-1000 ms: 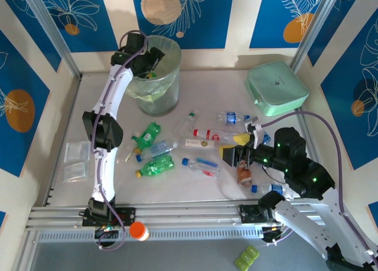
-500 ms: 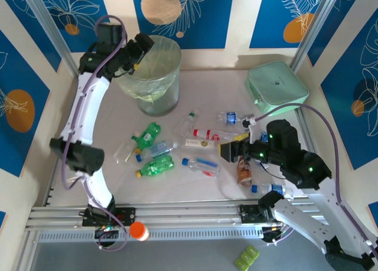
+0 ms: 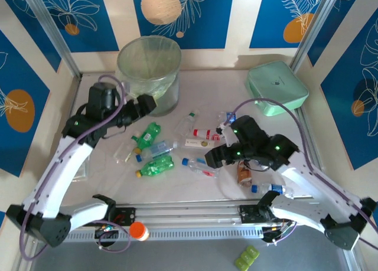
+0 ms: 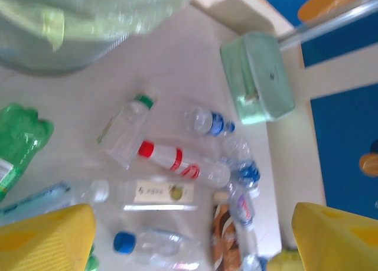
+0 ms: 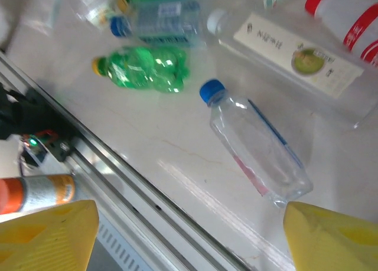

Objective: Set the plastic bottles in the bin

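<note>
Several plastic bottles lie scattered mid-table: two green ones (image 3: 150, 132) (image 3: 156, 166), a red-capped one (image 3: 207, 134), a white-labelled one (image 3: 198, 143), a brown-labelled one (image 3: 244, 173) and a clear blue-capped bottle (image 3: 201, 165). The bin (image 3: 149, 70) stands at the back left, lined with a pale green bag. My left gripper (image 3: 144, 104) hangs open just in front of the bin, with its yellow fingers (image 4: 47, 235) wide apart above the bottles. My right gripper (image 3: 214, 157) is open over the clear blue-capped bottle (image 5: 254, 144), holding nothing. The green bottle (image 5: 144, 67) lies beyond it.
A mint-green case (image 3: 276, 88) sits at the back right. The aluminium rail (image 3: 189, 215) runs along the near edge, with an orange-capped item (image 3: 137, 230) on it. Blue patterned walls close in the sides and the back.
My left arm has swung away from over the bin, up and toward the table's middle. My right gripper has moved left, toward the clear blue-capped bottle.
</note>
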`<state>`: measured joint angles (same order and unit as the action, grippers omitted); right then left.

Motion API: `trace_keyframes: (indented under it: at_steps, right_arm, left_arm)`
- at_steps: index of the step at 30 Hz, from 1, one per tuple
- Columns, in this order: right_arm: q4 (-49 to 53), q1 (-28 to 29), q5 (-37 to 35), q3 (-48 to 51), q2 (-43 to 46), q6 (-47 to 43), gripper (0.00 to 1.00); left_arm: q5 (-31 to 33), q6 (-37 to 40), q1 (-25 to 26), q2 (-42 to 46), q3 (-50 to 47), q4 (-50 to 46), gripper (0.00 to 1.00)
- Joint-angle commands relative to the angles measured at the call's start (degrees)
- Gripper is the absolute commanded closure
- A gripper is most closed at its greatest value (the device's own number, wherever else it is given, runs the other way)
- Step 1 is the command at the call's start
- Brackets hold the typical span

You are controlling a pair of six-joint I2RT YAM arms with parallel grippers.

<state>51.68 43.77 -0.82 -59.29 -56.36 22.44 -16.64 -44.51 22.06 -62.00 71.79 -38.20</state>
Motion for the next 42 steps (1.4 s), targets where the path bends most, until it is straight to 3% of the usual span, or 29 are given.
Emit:
trace_keyframes:
  at_steps: [1, 7, 13, 15, 28, 36, 42]
  right_arm:
    - [1.74, 2.16, -4.01, -0.64, -4.8, -1.46, 0.18]
    - [1.1, 3.64, -8.33, -1.05, -15.91, -3.93, 0.14]
    - [-2.99, 1.29, -4.48, 0.42, -21.83, -4.36, 0.09]
    - [-4.81, 0.52, -3.74, 1.22, -22.86, -4.48, 0.01]
    - [-9.56, -1.34, -0.77, 3.77, -30.13, -2.83, 0.0]
    - [-8.83, 3.91, -1.2, 6.01, -30.08, -1.19, 0.03]
    - [-5.24, 9.51, -9.61, 5.7, -30.82, 1.16, 0.09]
  left_arm:
    - [-5.48, 8.02, 0.38, 5.79, -7.63, 4.91, 0.14]
    - [-12.44, 10.62, 0.37, 13.2, -17.54, 11.78, 0.14]
    - [-11.97, 15.46, 0.42, 14.88, -18.25, 8.56, 0.14]
    - [-10.72, 17.23, 0.36, 16.03, -18.98, 8.27, 0.14]
    - [-8.22, 20.65, 0.86, 19.24, -23.1, 8.82, 0.12]
    - [-9.54, 21.31, 2.19, 18.41, -22.93, 9.28, 0.12]
    - [-9.62, 21.46, 2.72, 18.26, -22.9, 9.63, 0.11]
